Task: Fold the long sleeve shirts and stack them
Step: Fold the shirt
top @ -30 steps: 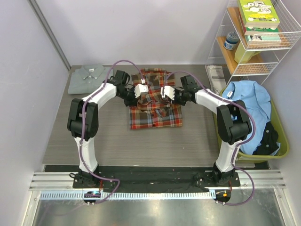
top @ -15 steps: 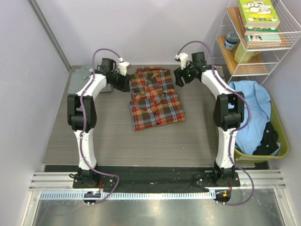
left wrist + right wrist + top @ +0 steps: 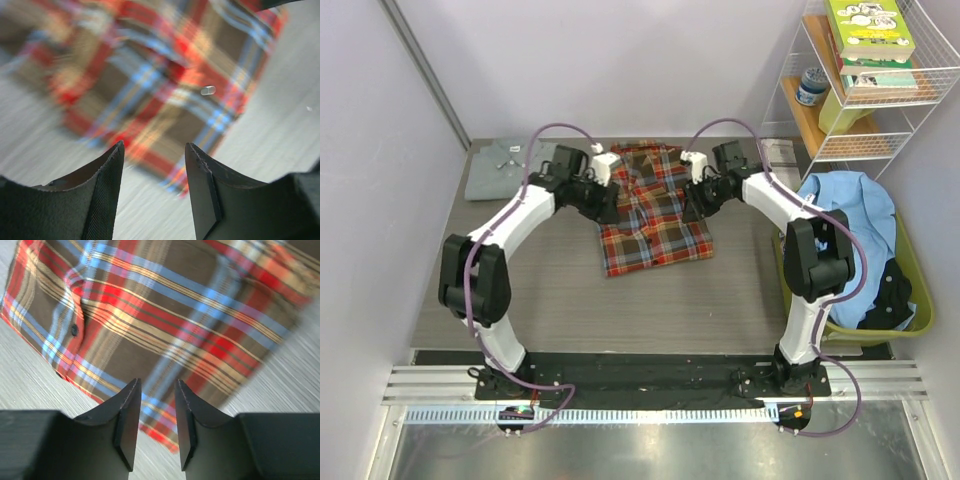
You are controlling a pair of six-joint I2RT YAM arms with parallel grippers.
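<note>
moved: both arms are swinging back in over plaid shirt (image 3: pixel 655 215) | left hand (image 3: pixel 155 150), right hand (image 3: pixel 156 385) are hovering parted, gripping nothing | plaid is lying partly folded, far-centre tabletop (image 3: pixel 570 300) | grey shirt (image 3: pixel 505 165) is sitting folded, far-left corner | remaining, I reckon: finishing folding plaid, then stacking them

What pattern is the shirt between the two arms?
Plaid shirt: red-orange, brown, blue checks. Clearest in right wrist view.
</note>
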